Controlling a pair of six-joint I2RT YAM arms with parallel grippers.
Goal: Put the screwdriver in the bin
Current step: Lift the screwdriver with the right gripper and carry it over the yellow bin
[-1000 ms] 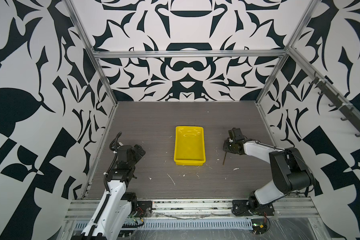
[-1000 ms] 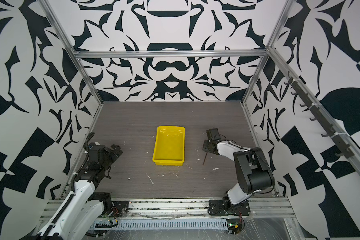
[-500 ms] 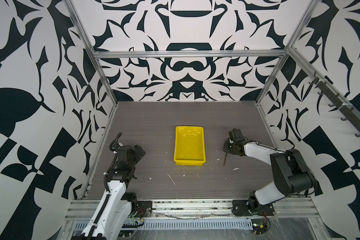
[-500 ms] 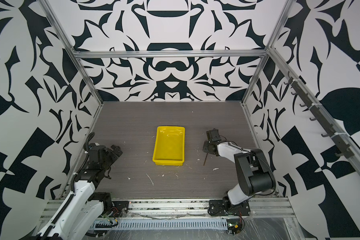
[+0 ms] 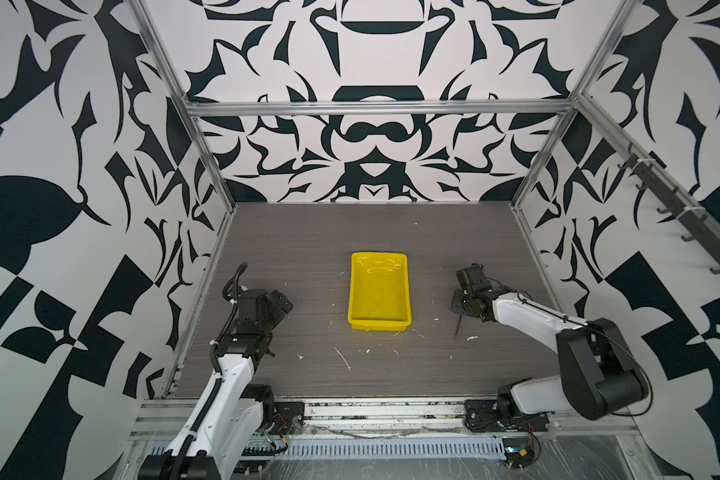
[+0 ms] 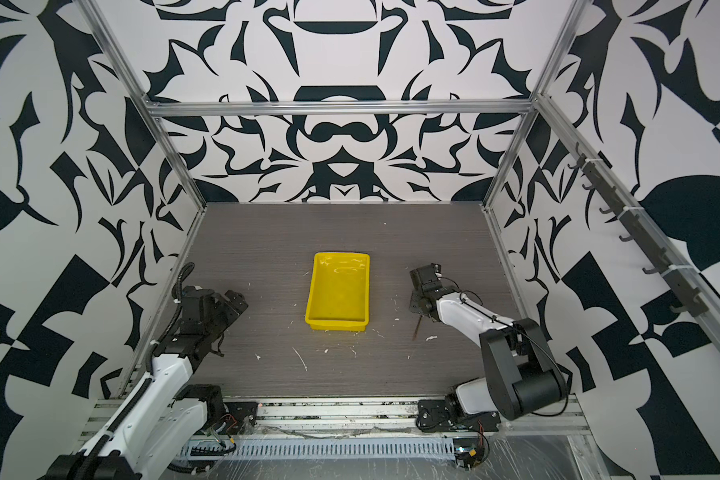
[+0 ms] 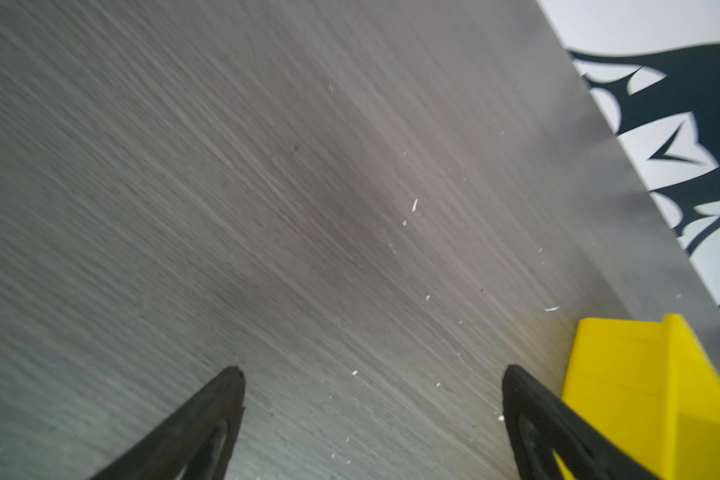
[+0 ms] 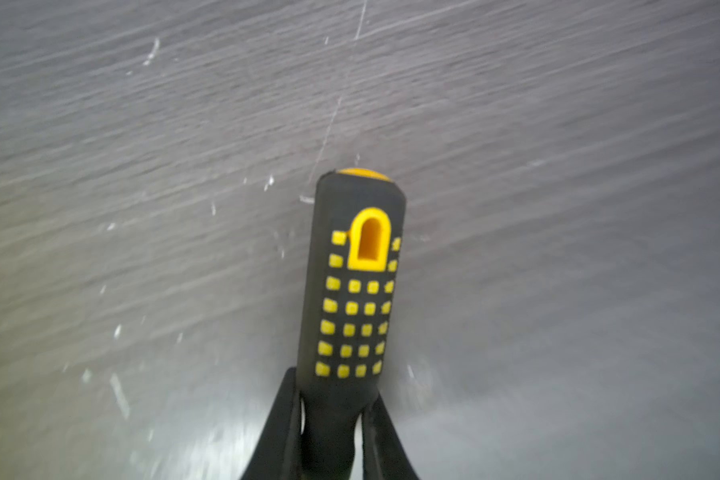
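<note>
Fingers of the left arm (image 7: pixel 208 415) are standing wide apart over the grey counter (image 5: pixel 308 249), gripping nothing, at the left in both top views. At the counter's middle the yellow bin (image 5: pixel 378 291) is lying lengthwise away from the arms, one corner showing past a left finger in the left wrist view. Right of the bin and well apart from it, fingers of the right arm (image 8: pixel 281 419) are clamping tight on the screwdriver (image 8: pixel 354 291) near its neck, the black, yellow-dotted handle sticking out past them and the thin shaft (image 5: pixel 458 326) pointing toward the near edge.
</note>
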